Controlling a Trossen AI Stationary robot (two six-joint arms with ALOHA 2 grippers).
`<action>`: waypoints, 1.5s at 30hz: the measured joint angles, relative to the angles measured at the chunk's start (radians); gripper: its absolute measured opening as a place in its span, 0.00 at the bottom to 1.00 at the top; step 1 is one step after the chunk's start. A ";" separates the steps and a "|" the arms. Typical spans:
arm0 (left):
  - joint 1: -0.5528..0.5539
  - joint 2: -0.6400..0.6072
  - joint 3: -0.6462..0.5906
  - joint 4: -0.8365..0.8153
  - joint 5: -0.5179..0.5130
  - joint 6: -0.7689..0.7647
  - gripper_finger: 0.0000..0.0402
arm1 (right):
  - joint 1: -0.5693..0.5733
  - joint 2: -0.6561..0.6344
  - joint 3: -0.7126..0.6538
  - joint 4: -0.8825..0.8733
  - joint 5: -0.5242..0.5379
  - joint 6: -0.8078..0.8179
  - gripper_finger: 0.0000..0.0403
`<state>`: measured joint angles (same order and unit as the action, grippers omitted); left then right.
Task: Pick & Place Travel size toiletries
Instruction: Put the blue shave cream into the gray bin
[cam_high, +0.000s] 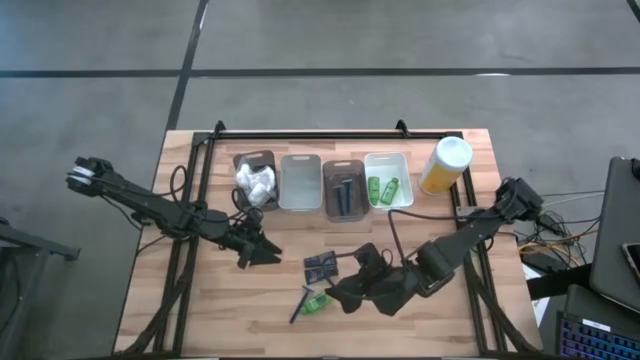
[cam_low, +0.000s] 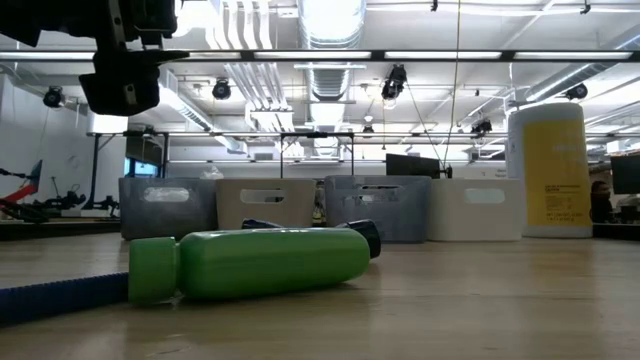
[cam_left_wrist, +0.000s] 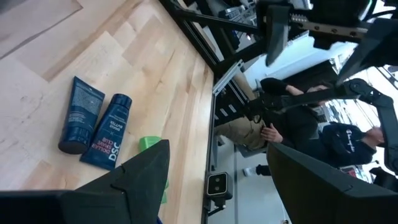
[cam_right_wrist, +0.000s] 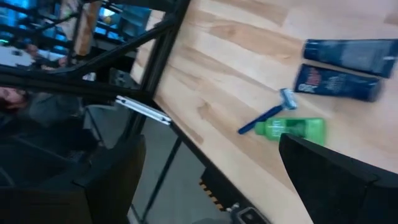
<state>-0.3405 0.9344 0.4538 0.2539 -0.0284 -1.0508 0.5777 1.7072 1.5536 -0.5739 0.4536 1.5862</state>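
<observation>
The right gripper (cam_high: 340, 296) hangs empty with jaws spread beside the loose toiletries, the left gripper (cam_high: 262, 252) likewise spread and empty — between them on the table (cam_high: 200, 320) lie two dark tubes (cam_high: 320, 266), a green bottle (cam_high: 318, 302) and a blue razor (cam_high: 301, 303) touching it.

Glossy green plastic bottle (cam_low: 250, 265), pale wood-plank table (cam_high: 200, 300), smooth plastic bins (cam_high: 300, 182), matt dark tubes (cam_left_wrist: 93, 124)
</observation>
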 joint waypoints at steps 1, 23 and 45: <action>0.000 0.000 0.000 0.000 0.000 0.000 0.68 | 0.000 0.006 0.000 0.019 0.000 -0.002 0.90; -0.001 0.000 -0.001 -0.001 0.001 0.000 0.68 | -0.005 0.081 -0.005 0.212 0.001 -0.002 0.90; -0.001 0.000 -0.001 -0.001 -0.083 0.000 0.68 | -0.095 0.120 -0.005 0.190 -0.109 -0.568 0.90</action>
<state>-0.3412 0.9344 0.4530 0.2527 -0.1116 -1.0512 0.4832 1.8271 1.5482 -0.3839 0.3442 1.0180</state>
